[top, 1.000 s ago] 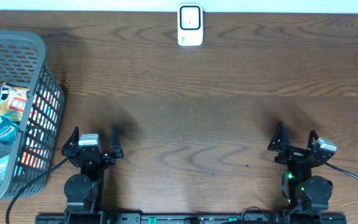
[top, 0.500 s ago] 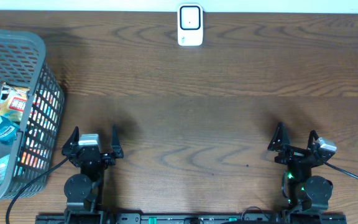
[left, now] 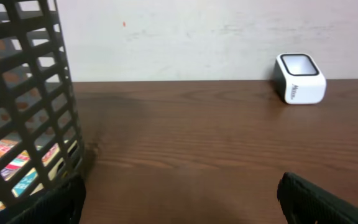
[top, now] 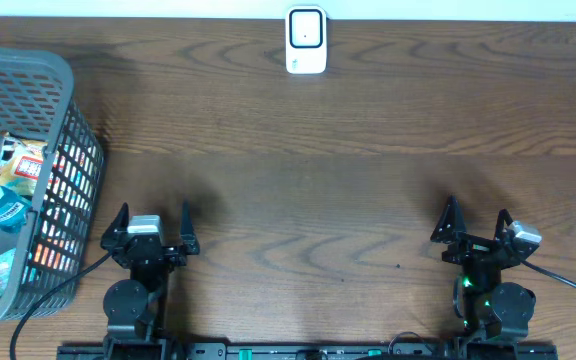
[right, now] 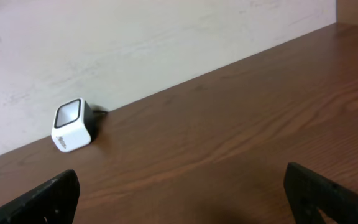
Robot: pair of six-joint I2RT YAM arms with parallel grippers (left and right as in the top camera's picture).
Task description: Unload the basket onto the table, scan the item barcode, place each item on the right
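Observation:
A white barcode scanner (top: 306, 41) stands at the far middle edge of the table, also seen as the scanner (left: 300, 78) in the left wrist view and the scanner (right: 73, 124) in the right wrist view. Packaged items (top: 8, 185) lie inside the grey mesh basket (top: 63, 90) at the left. My left gripper (top: 151, 222) rests open near the front edge, just right of the basket. My right gripper (top: 476, 222) is open at the front right. Both hold nothing.
The basket wall (left: 23, 106) rises close beside my left gripper's left finger. Bare wooden table (top: 318, 190) stretches between both arms and the scanner. A pale wall (right: 135, 37) runs behind the table's far edge.

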